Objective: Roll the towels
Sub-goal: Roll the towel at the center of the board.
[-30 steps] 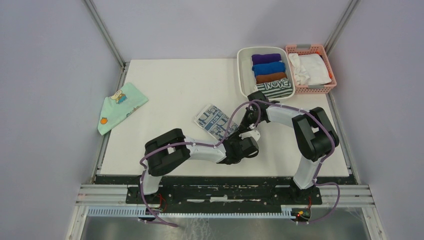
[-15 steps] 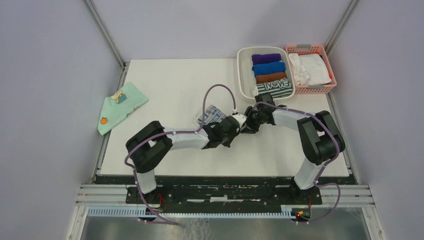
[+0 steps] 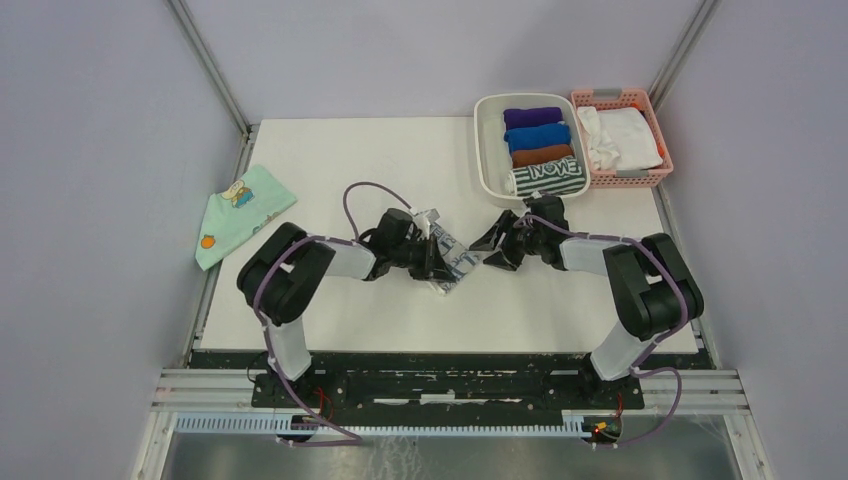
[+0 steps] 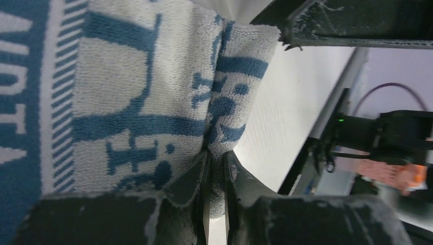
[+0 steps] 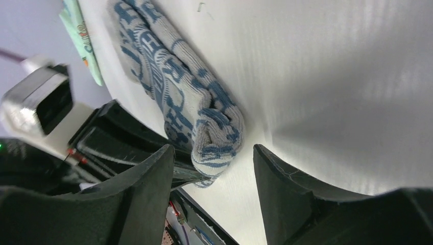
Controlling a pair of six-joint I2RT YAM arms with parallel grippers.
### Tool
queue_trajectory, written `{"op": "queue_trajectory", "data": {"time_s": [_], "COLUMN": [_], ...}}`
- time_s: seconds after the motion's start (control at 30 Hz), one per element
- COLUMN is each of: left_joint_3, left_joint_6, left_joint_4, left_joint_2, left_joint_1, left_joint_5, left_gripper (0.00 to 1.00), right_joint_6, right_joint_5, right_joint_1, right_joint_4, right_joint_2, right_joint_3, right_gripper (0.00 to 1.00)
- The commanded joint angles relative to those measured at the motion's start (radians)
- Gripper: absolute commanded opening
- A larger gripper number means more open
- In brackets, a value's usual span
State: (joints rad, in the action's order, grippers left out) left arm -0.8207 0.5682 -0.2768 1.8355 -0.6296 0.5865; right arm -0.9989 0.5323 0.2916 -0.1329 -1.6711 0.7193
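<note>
Soft and floppy, the blue towel (image 3: 455, 263) is pinched at its folded edge, a sound hold I'd say, by the narrowed left gripper (image 4: 214, 171), while the right gripper (image 5: 213, 153) gapes empty beside it.

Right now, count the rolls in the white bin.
4, in a row: purple roll farthest, then blue roll, brown roll, striped towel nearest. More could hide underneath.

One camera looks down on the whole table (image 3: 340, 160); both wrist cameras, very close, share the blue-grey towel (image 4: 127, 102).
</note>
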Motion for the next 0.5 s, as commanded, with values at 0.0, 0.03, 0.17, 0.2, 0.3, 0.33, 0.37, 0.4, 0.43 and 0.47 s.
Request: {"op": "queue_trajectory", "data": {"time_s": [0.0,0.03,0.17,0.2,0.3,0.33,0.37,0.4,0.43,0.47], "left_joint_3": [0.084,0.092,0.149,0.164,0.201,0.213,0.224,0.230,0.235,0.238], "left_joint_6": [0.287,0.328,0.496,0.547,0.646,0.673,0.694,0.709,0.716,0.719], "left_joint_4": [-0.243,-0.270,-0.471,-0.515,-0.635,-0.672,-0.699,-0.717,-0.725,-0.726], "left_joint_2": [0.084,0.091,0.147,0.158,0.192,0.201,0.207,0.210,0.213,0.214], "left_joint_1": [0.060,0.066,0.094,0.101,0.112,0.115,0.116,0.118,0.118,0.119], "left_joint_5": [0.206,0.215,0.226,0.222,0.214,0.210,0.204,0.199,0.195,0.193], "left_gripper": [0.09,0.09,0.08,0.07,0.07,0.07,0.07,0.06,0.06,0.06], "right_joint_6": [-0.035,-0.040,-0.062,-0.066,-0.083,-0.085,-0.087,-0.086,-0.085,-0.083], "right_joint_5": [0.081,0.088,0.107,0.111,0.117,0.119,0.121,0.124,0.123,0.123], "right_joint_1": [-0.003,-0.004,-0.002,-0.002,-0.001,0.001,0.002,0.006,0.010,0.015], "right_joint_4": [-0.220,-0.235,-0.294,-0.307,-0.358,-0.369,-0.375,-0.381,-0.387,-0.390], "right_joint_2": [-0.028,-0.036,-0.070,-0.080,-0.112,-0.123,-0.133,-0.142,-0.152,-0.161], "right_joint_3": [-0.025,-0.031,-0.062,-0.071,-0.095,-0.098,-0.099,-0.098,-0.097,-0.095], "right_gripper": [0.66,0.66,0.67,0.67,0.65,0.64,0.64,0.63,0.62,0.61]}}
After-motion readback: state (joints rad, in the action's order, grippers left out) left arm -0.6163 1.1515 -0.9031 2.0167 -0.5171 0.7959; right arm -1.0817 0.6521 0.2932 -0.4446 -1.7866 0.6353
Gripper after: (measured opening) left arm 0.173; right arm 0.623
